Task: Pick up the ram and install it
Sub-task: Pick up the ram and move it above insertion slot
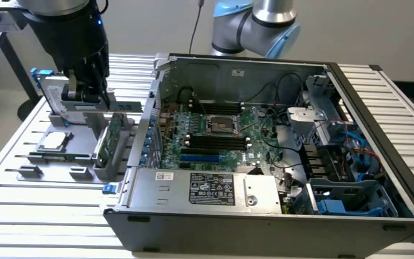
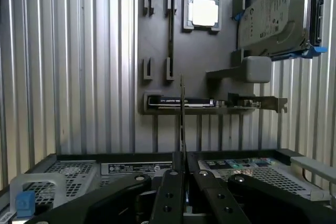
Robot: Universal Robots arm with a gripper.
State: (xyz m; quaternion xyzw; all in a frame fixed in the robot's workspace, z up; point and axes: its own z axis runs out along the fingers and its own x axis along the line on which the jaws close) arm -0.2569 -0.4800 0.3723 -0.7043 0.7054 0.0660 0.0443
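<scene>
Gripping the ram point(image 2: 182, 124) by its flat faces, the end effector point(image 2: 184, 174) is clenched on it, holding it above the grey holder point(image 2: 157, 40) on the bench point(image 1: 49, 216), beside the open computer case point(image 1: 379, 135). Imo keep the stick level and square in the pinch so it meets the black slots point(image 1: 214, 141) cleanly.

Slatted aluminium table point(image 1: 41, 216) with two items. At the exterior view's right: an open dark-grey metal computer case point(image 1: 264, 234) lying on its side, with a green motherboard point(image 1: 261, 143) on its floor and a silver labelled metal box point(image 1: 207, 189) along its near wall. At the exterior view's left: a grey plastic parts holder point(image 1: 74, 156) bearing a square silver processor chip point(image 1: 52, 141), a wide green card with metal bracket point(image 1: 110, 140) standing on edge, and a silver hard drive in a blue frame point(image 2: 273, 17).
</scene>
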